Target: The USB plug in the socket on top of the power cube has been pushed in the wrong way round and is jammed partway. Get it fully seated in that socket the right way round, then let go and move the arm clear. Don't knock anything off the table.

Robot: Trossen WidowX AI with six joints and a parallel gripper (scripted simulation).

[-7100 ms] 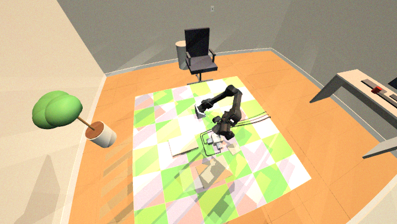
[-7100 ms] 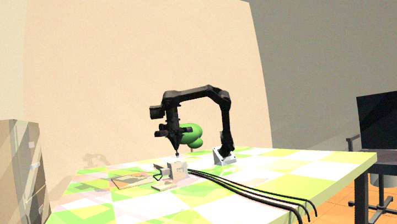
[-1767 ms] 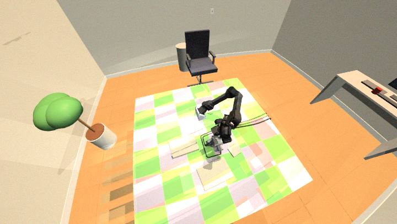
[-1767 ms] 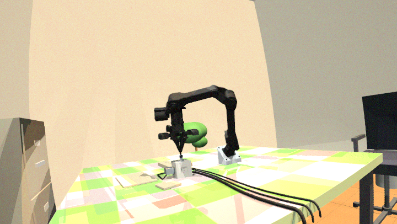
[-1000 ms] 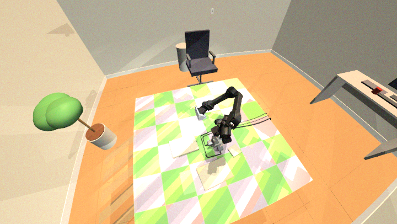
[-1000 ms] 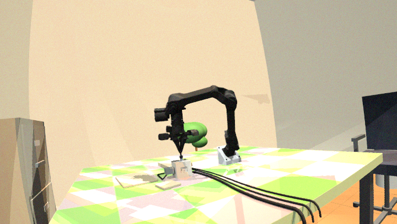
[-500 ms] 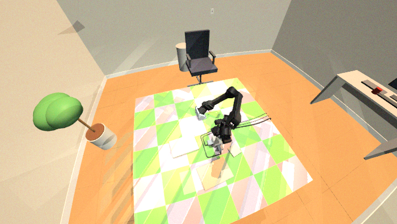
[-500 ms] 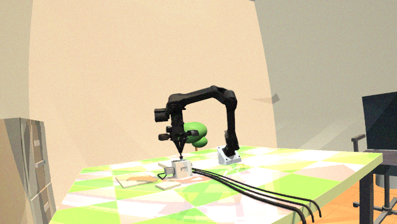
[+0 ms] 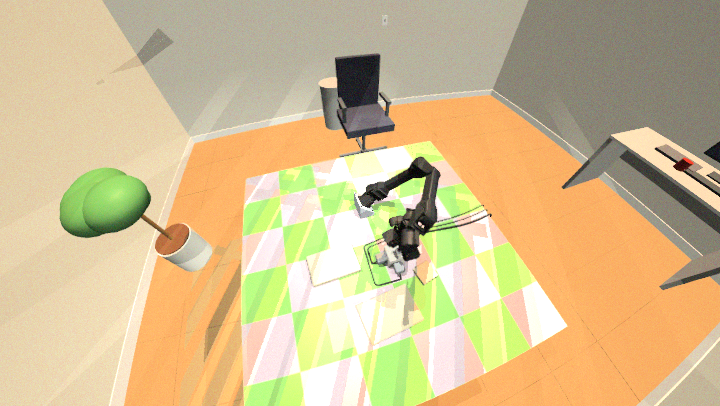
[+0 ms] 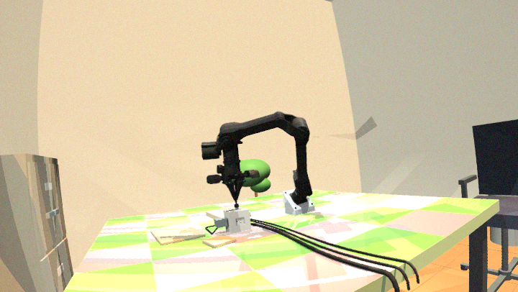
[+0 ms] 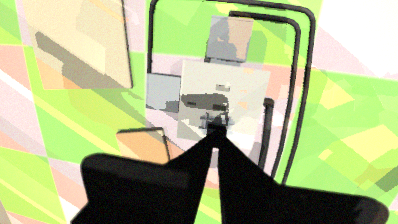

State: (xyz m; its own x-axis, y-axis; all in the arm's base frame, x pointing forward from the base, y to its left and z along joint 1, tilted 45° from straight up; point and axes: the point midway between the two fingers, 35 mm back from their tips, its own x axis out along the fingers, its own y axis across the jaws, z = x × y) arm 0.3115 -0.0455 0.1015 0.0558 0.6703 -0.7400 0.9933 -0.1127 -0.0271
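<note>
The pale power cube [image 9: 391, 256] [image 10: 232, 221] [image 11: 250, 90] stands on the patterned table. My gripper [image 10: 236, 203] [image 11: 216, 141] points straight down over the cube's top and is shut on the small dark USB plug [image 10: 236, 206] [image 11: 216, 123]. The plug is upright at the cube's top face, toward the near edge in the wrist view. The fingertips hide most of the plug and its socket, so its depth and which way round it is cannot be told. Other small dark slots show on the top face beyond it.
Grey plugs [image 11: 227, 42] [image 11: 163, 91] stick out of the cube's sides. Black cables [image 10: 326, 250] [image 11: 311, 55] loop around it and run over the table edge. Flat tiles [image 9: 332, 264] [image 9: 388, 315] [image 10: 219, 241] [image 11: 142, 145] lie nearby.
</note>
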